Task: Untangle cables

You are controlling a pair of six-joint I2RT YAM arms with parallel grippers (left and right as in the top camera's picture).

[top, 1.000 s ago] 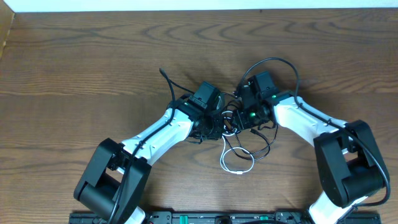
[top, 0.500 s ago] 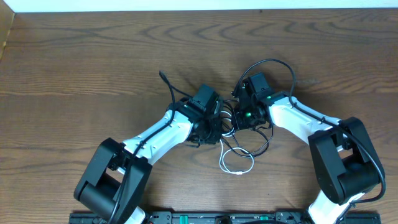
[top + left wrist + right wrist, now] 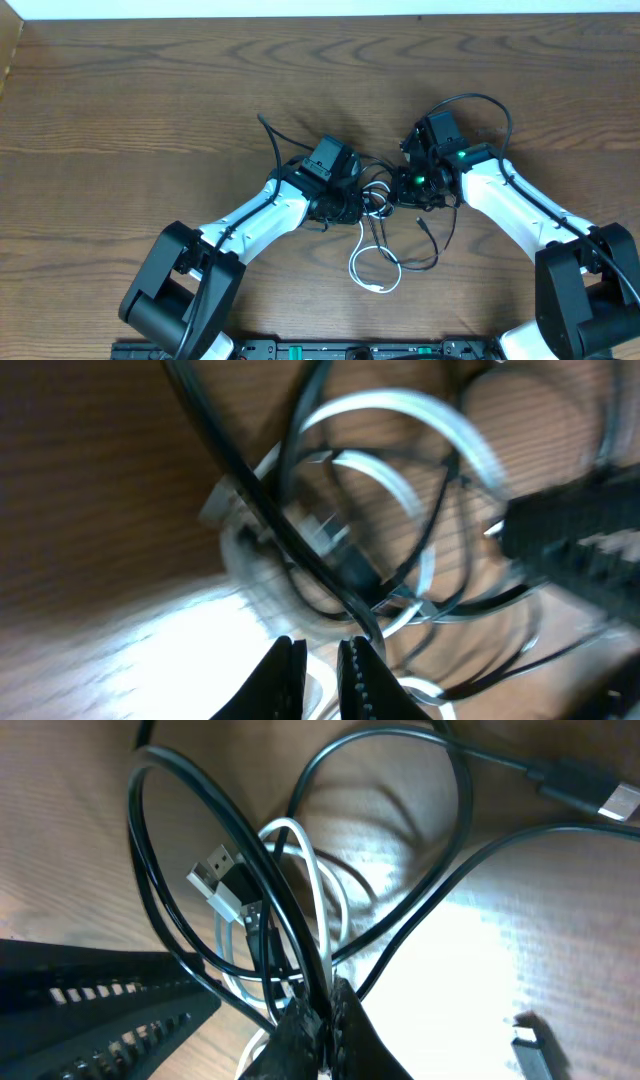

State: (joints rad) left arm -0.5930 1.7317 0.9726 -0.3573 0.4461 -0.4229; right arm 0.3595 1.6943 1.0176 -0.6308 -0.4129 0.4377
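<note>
At mid-counter [image 3: 150, 100], between my arms, the cables [image 3: 378, 195] sit wadded. My right tool [image 3: 322, 1010] is clamped on a black cable [image 3: 280, 900], likely to pull it free. My left tool [image 3: 322, 655] is nearly closed, probably anchoring them; I can't tell if it grips.

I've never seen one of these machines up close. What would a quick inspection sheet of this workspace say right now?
Surface: brown wood-grain table.
Job's things: white cable and black cables knotted together between the two arms, with loops trailing toward the near edge.
Clutter: nothing seen.
End effectors: left end effector has its fingers nearly together at the knot; right end effector is shut on one of the black cables.
Cables: the robot's own arm wire arcs above the right arm.
Surroundings: white strip along the far edge; black rail at the near edge.
</note>
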